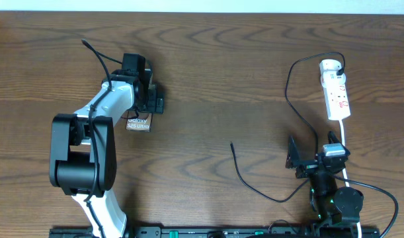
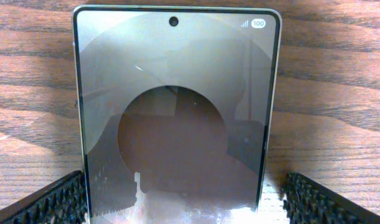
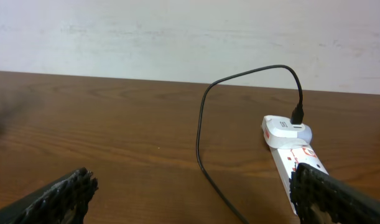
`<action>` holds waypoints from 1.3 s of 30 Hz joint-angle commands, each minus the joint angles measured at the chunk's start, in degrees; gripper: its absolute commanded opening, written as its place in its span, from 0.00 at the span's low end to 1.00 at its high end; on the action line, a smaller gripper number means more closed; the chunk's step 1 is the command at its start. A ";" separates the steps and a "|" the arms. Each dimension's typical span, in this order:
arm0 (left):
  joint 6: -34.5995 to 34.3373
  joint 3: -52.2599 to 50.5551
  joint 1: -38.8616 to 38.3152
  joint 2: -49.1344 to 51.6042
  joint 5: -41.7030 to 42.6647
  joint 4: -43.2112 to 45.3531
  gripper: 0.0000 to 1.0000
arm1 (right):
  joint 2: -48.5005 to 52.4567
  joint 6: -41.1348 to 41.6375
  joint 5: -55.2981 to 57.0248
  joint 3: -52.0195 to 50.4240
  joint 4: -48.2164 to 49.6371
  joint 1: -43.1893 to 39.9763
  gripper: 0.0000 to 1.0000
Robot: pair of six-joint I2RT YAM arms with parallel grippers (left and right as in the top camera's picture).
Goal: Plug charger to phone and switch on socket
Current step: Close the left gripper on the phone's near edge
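1. Looking at the left end effector, I see its pads standing wide apart and clamped on nothing. The phone lies flat on the tabletop between them, its long edges just inside the pads. I cannot tell whether either pad touches it.
2. That phone looks like a thin, rigid, glassy slab. It is probably light and slick on its face, so I would take it by the two long side edges with a modest squeeze. Its camera hole is at the end farthest from the end effector, so the port is likely at the near end, which shows in the overhead view.
3. The right end effector is also spread apart and empty. The socket lies ahead of it and a little to its right.
4. The charger is a thin, limp cable that weighs next to nothing and is bound to flop and trail. Its plug sits in the socket's far end. The connector tip lies loose off to the right end effector's left, and that stiff tip is the place to pinch.
5. The socket seems to be light, hard plastic and may skid when pressed. I cannot make out its switch.
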 commanded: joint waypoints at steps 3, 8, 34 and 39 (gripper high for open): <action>-0.22 -0.15 0.15 1.62 0.31 -0.70 0.98 | -0.31 -0.44 0.04 -0.07 -0.24 0.31 0.99; 0.72 -0.15 0.15 1.62 0.28 -1.20 0.98 | -0.31 -0.44 0.04 -0.07 -0.24 0.31 0.99; 0.85 -0.15 0.15 1.62 0.28 -1.44 0.76 | -0.31 -0.44 0.04 -0.07 -0.24 0.31 0.99; 0.85 -0.15 0.15 1.62 0.28 -1.44 0.75 | -0.31 -0.44 0.04 -0.07 -0.24 0.31 0.99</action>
